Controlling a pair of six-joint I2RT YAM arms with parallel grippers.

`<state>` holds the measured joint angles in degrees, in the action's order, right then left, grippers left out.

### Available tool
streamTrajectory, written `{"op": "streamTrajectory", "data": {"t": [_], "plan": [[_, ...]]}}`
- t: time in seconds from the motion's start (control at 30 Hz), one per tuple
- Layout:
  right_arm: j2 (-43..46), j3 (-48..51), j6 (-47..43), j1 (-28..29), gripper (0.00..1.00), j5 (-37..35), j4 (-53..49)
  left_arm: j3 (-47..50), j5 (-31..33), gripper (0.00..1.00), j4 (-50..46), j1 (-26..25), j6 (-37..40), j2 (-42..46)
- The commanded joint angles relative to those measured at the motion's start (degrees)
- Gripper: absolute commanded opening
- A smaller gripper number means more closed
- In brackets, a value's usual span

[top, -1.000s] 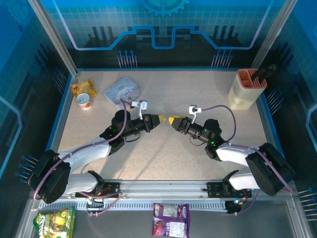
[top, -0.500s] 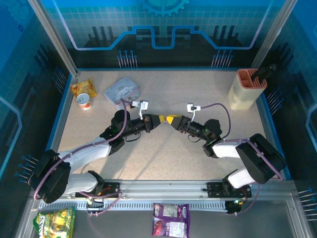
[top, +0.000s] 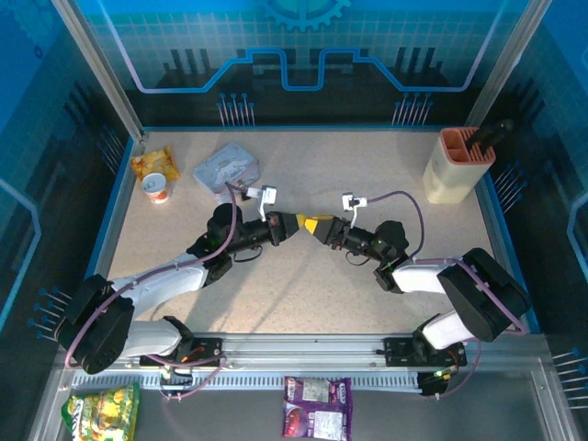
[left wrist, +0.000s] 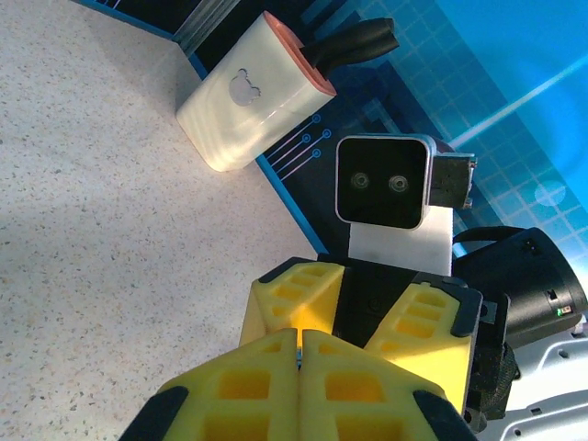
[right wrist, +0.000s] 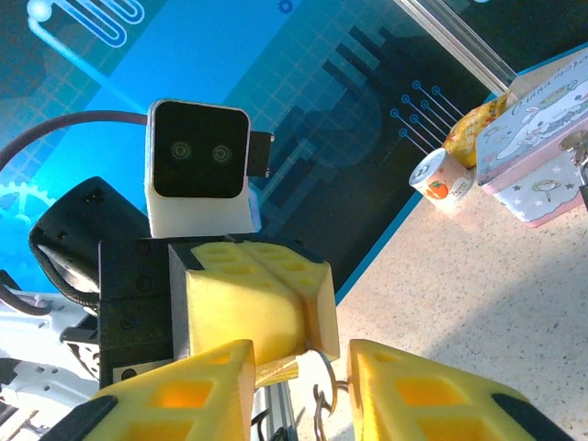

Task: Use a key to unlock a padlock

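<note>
Left fingers (left wrist: 234, 386) pressed together, right fingers (right wrist: 179, 395) parted, 2 arms tip-to-tip

A beige speckled tabletop (top: 303, 294) lies inside a low blue rim (top: 118, 197). Translucent blue wall panels printed with circuit lines and a gear (top: 294, 55) close the far side and both flanks, framed by slanting silvery metal posts (top: 96, 69). A silvery slotted rail (top: 303, 347) runs along the near edge. The light is even and the shadows are soft.

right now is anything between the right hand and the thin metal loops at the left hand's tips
Nothing visible: the right hand's yellow fingers flank the thin metal loops below the shut left hand.
</note>
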<state>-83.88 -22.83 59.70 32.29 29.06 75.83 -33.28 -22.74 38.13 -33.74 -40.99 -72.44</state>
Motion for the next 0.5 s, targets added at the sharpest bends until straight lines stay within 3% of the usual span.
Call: {"op": "streamTrajectory", "data": {"t": [0.0, 0.47], "plan": [[2.1, -1.3, -2.6, 1.0, 0.3, 0.9, -1.5, -1.7, -1.4, 0.0, 2.6, 0.2, -0.6, -0.3], [4.8, -1.9, -4.6, 1.2, 0.2, 1.3, -6.8, -2.1, -1.6, 0.0, 2.3, 0.2, -0.5, -0.3]]}}
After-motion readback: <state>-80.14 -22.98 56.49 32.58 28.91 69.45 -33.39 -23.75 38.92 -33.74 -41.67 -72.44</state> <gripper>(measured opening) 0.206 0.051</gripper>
